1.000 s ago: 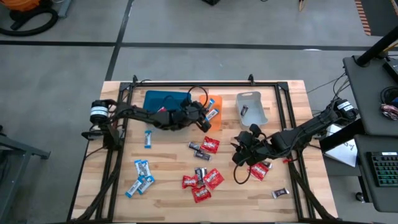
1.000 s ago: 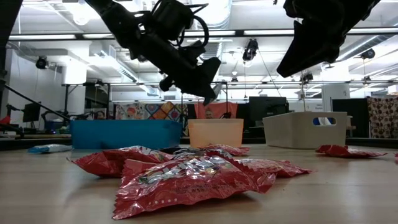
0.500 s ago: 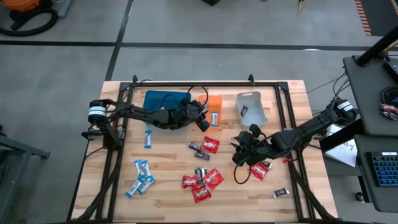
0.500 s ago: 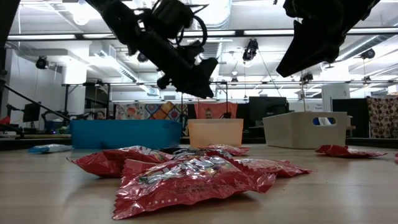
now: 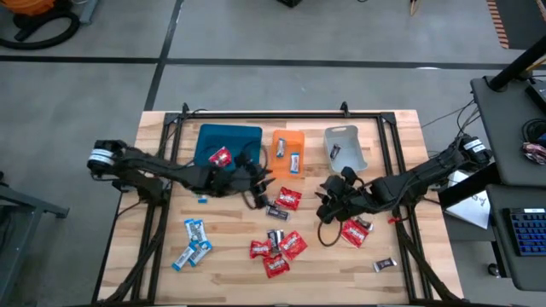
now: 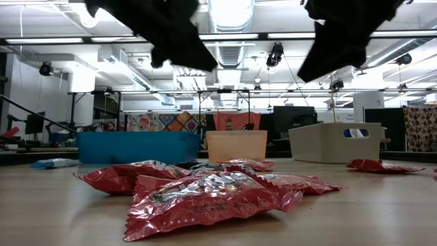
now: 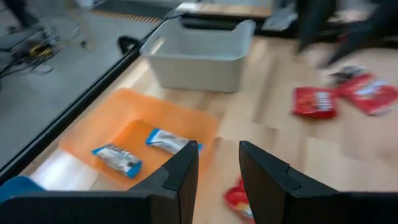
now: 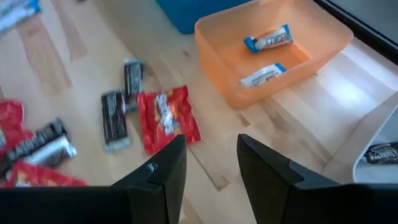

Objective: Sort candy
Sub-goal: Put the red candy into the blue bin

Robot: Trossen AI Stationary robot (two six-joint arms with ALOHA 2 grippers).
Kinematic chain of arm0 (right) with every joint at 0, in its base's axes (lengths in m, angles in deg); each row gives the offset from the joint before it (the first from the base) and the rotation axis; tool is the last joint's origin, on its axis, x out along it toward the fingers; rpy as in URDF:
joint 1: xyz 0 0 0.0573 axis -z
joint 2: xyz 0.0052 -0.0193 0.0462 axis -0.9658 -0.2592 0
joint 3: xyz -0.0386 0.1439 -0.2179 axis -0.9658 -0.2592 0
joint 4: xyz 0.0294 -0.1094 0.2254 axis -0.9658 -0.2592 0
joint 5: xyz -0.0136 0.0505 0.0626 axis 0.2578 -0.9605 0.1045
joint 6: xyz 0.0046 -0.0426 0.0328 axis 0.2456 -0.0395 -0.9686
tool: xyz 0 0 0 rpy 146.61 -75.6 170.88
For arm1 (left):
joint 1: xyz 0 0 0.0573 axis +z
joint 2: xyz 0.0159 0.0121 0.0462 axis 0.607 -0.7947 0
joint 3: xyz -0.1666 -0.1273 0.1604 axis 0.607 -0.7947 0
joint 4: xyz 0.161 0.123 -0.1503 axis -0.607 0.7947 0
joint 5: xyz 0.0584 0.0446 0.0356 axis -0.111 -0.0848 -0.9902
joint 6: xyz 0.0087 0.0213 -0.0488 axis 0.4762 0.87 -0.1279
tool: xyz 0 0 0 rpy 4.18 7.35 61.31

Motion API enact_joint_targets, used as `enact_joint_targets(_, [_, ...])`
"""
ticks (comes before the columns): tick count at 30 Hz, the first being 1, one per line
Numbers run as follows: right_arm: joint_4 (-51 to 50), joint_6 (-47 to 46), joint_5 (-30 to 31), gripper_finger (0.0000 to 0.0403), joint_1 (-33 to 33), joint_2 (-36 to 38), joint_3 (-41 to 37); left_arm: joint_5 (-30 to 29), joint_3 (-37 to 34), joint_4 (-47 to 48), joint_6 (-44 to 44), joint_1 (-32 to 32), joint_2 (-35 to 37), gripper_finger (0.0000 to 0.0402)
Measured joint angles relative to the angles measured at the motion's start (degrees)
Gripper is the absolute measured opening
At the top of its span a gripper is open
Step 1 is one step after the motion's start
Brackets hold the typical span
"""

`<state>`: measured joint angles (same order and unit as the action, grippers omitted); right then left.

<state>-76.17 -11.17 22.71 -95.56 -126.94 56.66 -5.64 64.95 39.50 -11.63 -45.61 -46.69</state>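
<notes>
My left gripper [image 5: 261, 180] [image 7: 217, 167] is open and empty, hovering above the table just near of the orange tray [image 5: 287, 150] [image 7: 134, 134]. That tray holds two blue-and-white candies [image 7: 171, 142] [image 7: 117, 158]. My right gripper [image 5: 327, 205] [image 8: 208, 163] is also open and empty, hovering right of a red candy [image 5: 287, 199] [image 8: 168, 118] and dark candies [image 8: 115, 119] that lie flat on the wood. One red candy [image 5: 220, 157] lies in the blue tray [image 5: 229, 136], and one dark candy [image 5: 335, 152] in the grey tray [image 5: 345, 147].
Loose candy lies on the wood: a red and dark cluster [image 5: 275, 247] near the front, blue-and-white pieces [image 5: 194, 240] at front left, a red one [image 5: 354, 232] under the right arm, and a dark one [image 5: 386, 265] at front right. A black frame rail [image 5: 264, 113] runs along the far edge.
My left gripper drew back from over the orange tray toward the table's left and near side, uncovering the blue tray. The blue-and-white candy seen at its fingertips a second ago now lies in the orange tray. My right arm barely moved.
</notes>
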Motion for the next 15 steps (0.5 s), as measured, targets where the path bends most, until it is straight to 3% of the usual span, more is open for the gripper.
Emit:
enact_joint_targets(3, [0.04, 0.57, -6.14, 0.0137, 2.16, 0.08, 1.47, -0.09, -2.22, 0.12, -1.85, -3.36, 3.71, 0.0100])
enact_joint_targets(9, [-0.24, -1.16, -25.82, 0.0137, 4.15, -0.05, 2.32, -0.17, -7.33, 0.13, -4.71, -9.88, 11.10, 0.0100])
enact_joint_targets(15, [-3.34, -10.72, -38.28, 0.0137, 3.98, -1.31, 2.36, -0.20, -11.43, 0.15, -7.49, -12.91, 16.16, 0.0100])
